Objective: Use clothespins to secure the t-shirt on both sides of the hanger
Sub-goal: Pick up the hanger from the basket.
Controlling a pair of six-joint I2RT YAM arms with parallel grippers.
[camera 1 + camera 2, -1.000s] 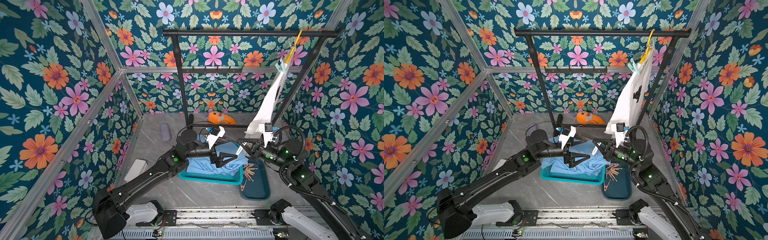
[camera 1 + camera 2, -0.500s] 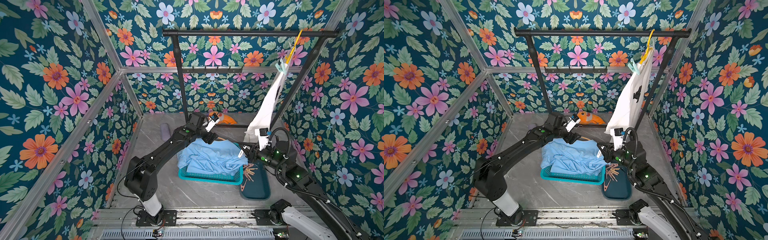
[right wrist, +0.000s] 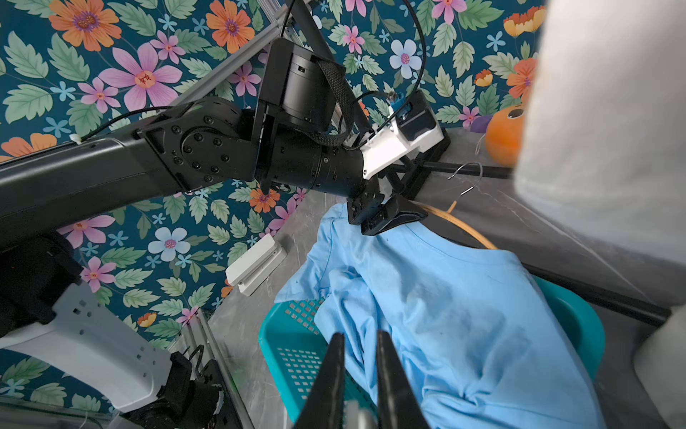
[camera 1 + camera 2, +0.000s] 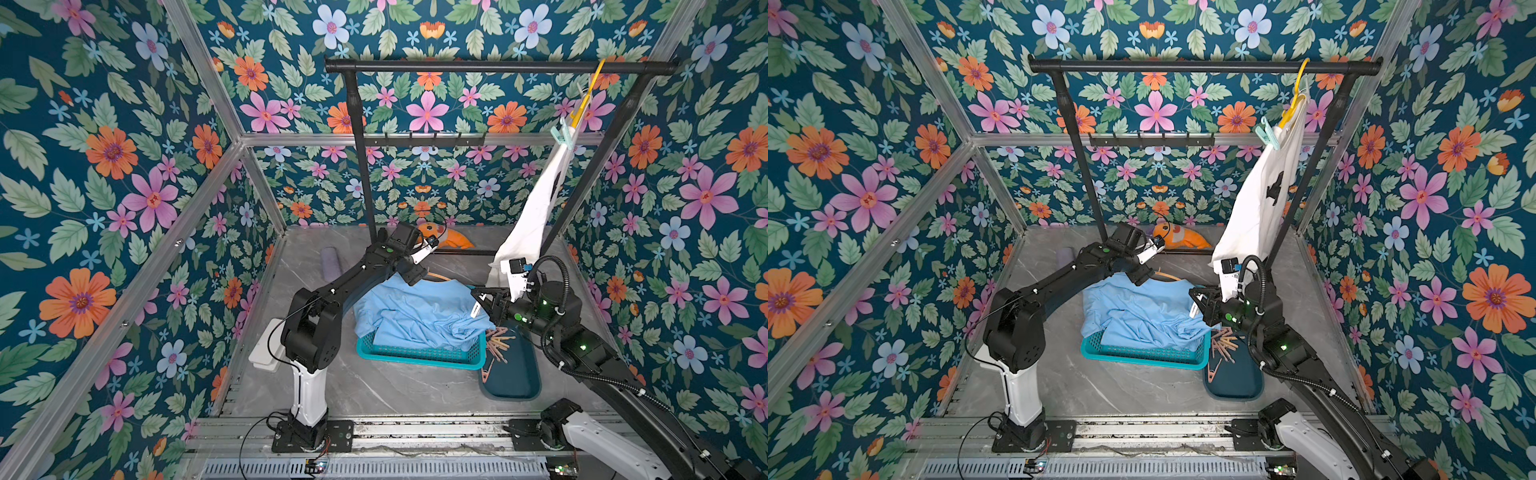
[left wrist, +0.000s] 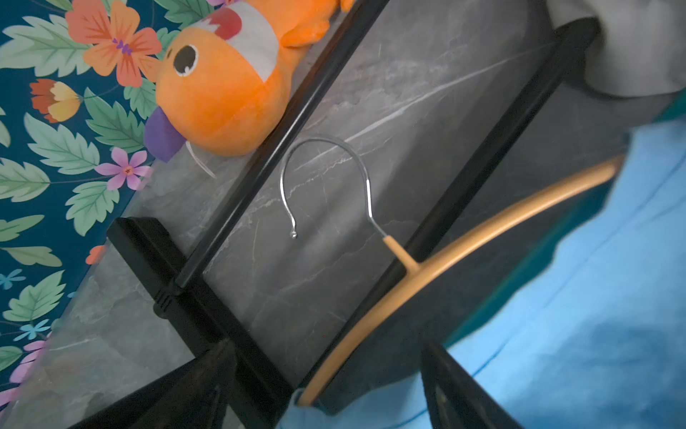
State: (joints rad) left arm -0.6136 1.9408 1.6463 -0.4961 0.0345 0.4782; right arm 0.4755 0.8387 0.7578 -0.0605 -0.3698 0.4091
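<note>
Two black robot arms work inside a small booth whose walls point(image 4: 124, 166) are papered in dark teal with large orange, pink and blue flowers, joined by bare aluminium struts point(image 4: 199, 174). The floor point(image 4: 374, 386) is a grey marbled surface, and a metal rail point(image 4: 415, 432) along the near edge carries both arm bases.

A black garment rack point(image 4: 498, 66) stands at the back. At its right end a white t-shirt point(image 4: 528, 224) hangs from a yellow hanger point(image 4: 1292, 104), with a mint green clothespin point(image 4: 1266, 135) clipped at the near shoulder.

In the middle of the floor a teal basket point(image 4: 415, 355) holds a crumpled blue t-shirt point(image 4: 419, 311), which spills over the rim. A tan hanger point(image 5: 482, 230) with a silver hook lies at the shirt's collar, toward the back.

The left gripper point(image 5: 330, 390) sits low over that collar with its jaws spread apart. The hanger's arm runs between them, and I cannot tell whether either jaw touches it. The right gripper point(image 3: 360, 375) hovers above the basket's right side, jaws nearly together on a small white clothespin point(image 4: 476, 309).

The loose clothespins point(image 4: 500, 338) lie heaped on a dark blue-green tray point(image 4: 513, 374) just right of the basket. An orange plush toy point(image 4: 449, 239) lies by the back wall, a purple roll point(image 4: 331, 264) at back left, and a white block point(image 4: 266, 353) by the left wall.
</note>
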